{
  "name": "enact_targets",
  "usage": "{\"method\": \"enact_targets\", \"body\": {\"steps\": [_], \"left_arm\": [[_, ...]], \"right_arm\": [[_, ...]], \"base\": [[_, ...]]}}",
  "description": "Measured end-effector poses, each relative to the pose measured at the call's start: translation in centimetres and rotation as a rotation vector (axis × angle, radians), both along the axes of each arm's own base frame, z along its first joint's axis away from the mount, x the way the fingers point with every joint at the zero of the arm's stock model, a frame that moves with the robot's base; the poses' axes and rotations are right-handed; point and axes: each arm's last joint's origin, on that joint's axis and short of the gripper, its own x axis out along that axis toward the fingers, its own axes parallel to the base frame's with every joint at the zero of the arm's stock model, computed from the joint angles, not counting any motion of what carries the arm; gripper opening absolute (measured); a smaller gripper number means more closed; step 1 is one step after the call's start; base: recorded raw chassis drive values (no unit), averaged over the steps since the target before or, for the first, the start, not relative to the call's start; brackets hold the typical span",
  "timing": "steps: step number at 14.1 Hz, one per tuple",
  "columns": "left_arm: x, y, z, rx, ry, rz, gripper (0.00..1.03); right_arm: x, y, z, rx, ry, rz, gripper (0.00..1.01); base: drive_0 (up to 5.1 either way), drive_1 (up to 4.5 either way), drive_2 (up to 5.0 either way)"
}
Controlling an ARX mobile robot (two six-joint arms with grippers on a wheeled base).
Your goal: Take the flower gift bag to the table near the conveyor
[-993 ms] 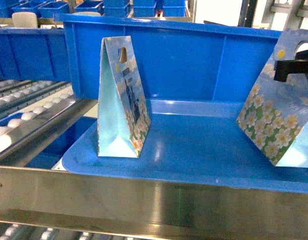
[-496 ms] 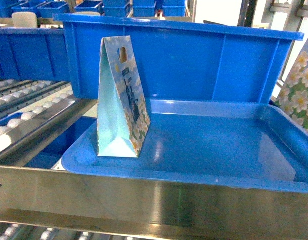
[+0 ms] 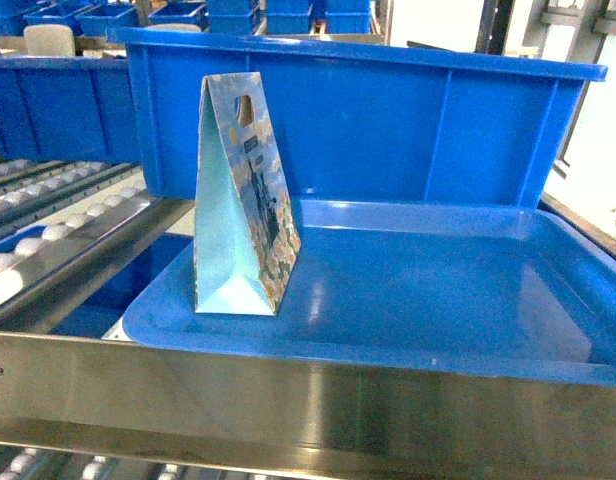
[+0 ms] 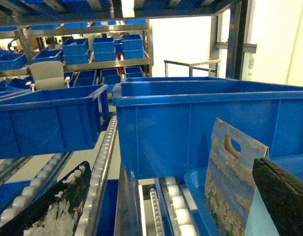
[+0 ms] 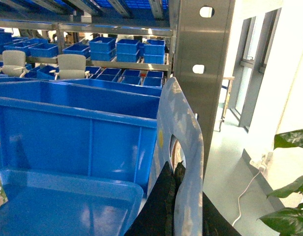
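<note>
Head view: seeing one bag (image 3: pixel 238 200) standing upright near the left edge of the blue tray (image 3: pixel 438 300), no gripper in sight.

Left wrist view: hovering beside that bag, left gripper (image 4: pixel 166 206) spread wide, holding nothing.

Right wrist view: right gripper (image 5: pixel 172 196) pinching the top of the flower bag (image 5: pixel 183 147), lifted past the tray's right edge. Judging: keeping the pinch firm, swinging clear of the steel post (image 5: pixel 200 64), open floor lying rightward. Table not visible.
</note>
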Motion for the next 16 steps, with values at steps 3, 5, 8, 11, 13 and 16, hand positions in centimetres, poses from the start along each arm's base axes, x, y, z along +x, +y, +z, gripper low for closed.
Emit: {"method": "enact_targets", "body": {"steps": [3, 5, 8, 11, 13, 16], "left_arm": [[0.0, 0.0, 0.0, 0.0, 0.0, 0.0, 0.98], [0.0, 0.0, 0.0, 0.0, 0.0, 0.0, 0.98], [0.1, -0.2, 0.0, 0.001, 0.002, -0.008, 0.98], [2.8, -2.6, 2.1, -0.006, -0.009, -0.071, 0.98], [4.4, -5.2, 3.0, -0.007, 0.0, -0.101, 0.98], [6.0, -8.9, 2.5, 0.022, 0.048, -0.108, 0.98]], "right_arm": [[-2.1, -0.9, -0.9, -0.006, -0.003, -0.072, 0.02], [-2.0, -1.2, -1.7, -0.009, 0.023, -0.101, 0.02], [-2.0, -1.2, -1.8, -0.012, 0.025, -0.101, 0.02], [-2.0, -1.2, -1.8, -0.012, 0.025, -0.101, 0.02], [-2.0, -1.2, -1.8, -0.015, 0.025, -0.102, 0.02], [-2.0, -1.2, -1.8, -0.015, 0.025, -0.102, 0.02]], "base": [[0.0, 0.0, 0.0], [0.0, 0.0, 0.0], [0.0, 0.0, 0.0], [0.0, 0.0, 0.0], [0.0, 0.0, 0.0], [0.0, 0.0, 0.0]]}}
